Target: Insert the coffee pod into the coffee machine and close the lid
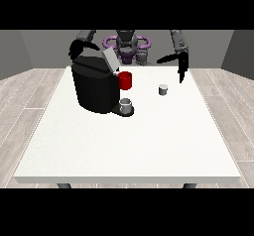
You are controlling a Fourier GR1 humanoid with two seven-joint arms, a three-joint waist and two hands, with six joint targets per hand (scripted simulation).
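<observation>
A black coffee machine [94,85] stands on the left half of the white table [129,141], its grey lid [110,59] tilted up. On the table to the machine's right rests a small pale coffee pod [162,89]. The hand at the view's right [180,64] hangs above and to the right of the pod, fingers straight and pointing down, thumb stretched left, holding nothing. The hand at the view's left [78,47] hovers over the machine's back left top with curved fingers and nothing visibly in it.
The machine's red pod holder sticks out from its right side. A grey cup [126,105] sits on the machine's drip tray at its front right. The robot's torso [126,44] is behind the table's far edge.
</observation>
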